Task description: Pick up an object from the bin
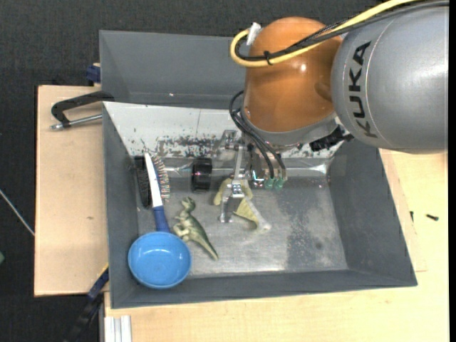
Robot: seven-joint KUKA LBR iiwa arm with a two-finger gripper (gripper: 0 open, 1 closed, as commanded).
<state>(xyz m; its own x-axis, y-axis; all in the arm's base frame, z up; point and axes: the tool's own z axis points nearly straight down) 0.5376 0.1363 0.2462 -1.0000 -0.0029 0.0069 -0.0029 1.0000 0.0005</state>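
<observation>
A pale yellow piece (249,212), wedge-shaped and seemingly wrapped in clear film, is seen lying on the floor of the bin (356,212), near its middle and slightly toward the back wall. The claw (228,204) is lowered over this piece. Whether contact is made cannot be told, and whether the claw is set wide or narrow cannot be told either, as its tip is viewed from above and partly merges with the metal floor. Nothing can be made out as held in it.

To the left of the claw and toward the front, a green toy dinosaur (192,230) is laid on its side, apart from the pale piece. Behind the dinosaur, near the back wall, a small black cylinder (201,174) is found. Further left, a brush (151,180) with a black back and a white handle is placed along the left wall. In the front left corner a blue scoop (159,260) is set with its bowl upward, its handle pointing toward the brush.

Above the claw, the wrist is enclosed by an orange cover (288,77), over which a yellow cable (370,16) is looped. The grey arm (399,77) is extended in from the right.
</observation>
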